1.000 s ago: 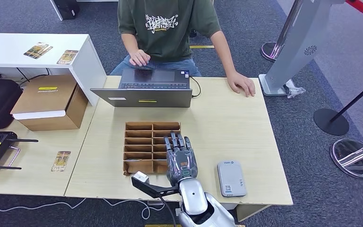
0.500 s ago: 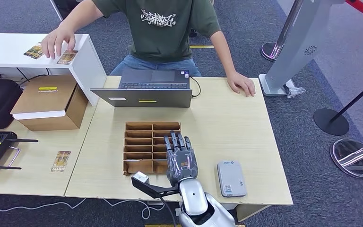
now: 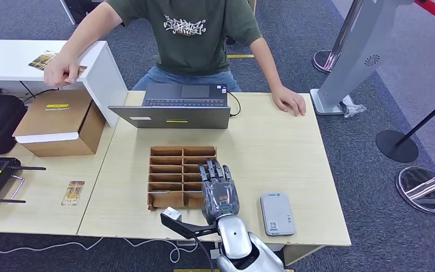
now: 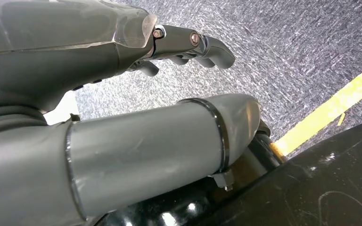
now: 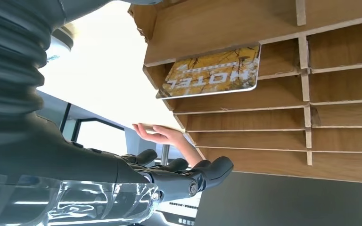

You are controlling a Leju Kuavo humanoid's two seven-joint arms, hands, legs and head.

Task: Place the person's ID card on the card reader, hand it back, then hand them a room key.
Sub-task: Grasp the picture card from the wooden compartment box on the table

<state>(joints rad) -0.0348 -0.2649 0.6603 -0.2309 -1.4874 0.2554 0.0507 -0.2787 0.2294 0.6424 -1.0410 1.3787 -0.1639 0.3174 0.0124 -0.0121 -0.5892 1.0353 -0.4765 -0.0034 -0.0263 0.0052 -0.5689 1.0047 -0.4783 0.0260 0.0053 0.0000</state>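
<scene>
- Lying flat near the light wooden table's [image 3: 272, 147] front edge, the grey rectangular card reader [image 3: 277, 213] runs its long axis front to back.
- Right hand [image 3: 218, 190] hovers just left of it, fingers straight and slightly apart, empty, over the brown cardboard slotted organiser [image 3: 173, 170].
- A yellow "HOTEL" key card [image 5: 212, 73] sits in one slot.
- Left hand [image 4: 122, 94] hangs over grey carpet, empty, fingers loosely curled.
- Behind the grey open laptop [image 3: 173, 107], the seated person's hand [image 3: 61, 72] pinches a card by the white shelf [image 3: 11, 56].

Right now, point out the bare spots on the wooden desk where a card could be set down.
Widest bare stretch: between the brown compartment tray and the desk's right edge, from the person's resting hand down to the grey card reader. A narrower strip lies left of the tray. Crowded: the far edge with the open grey laptop, and the near middle under the right hand.
</scene>
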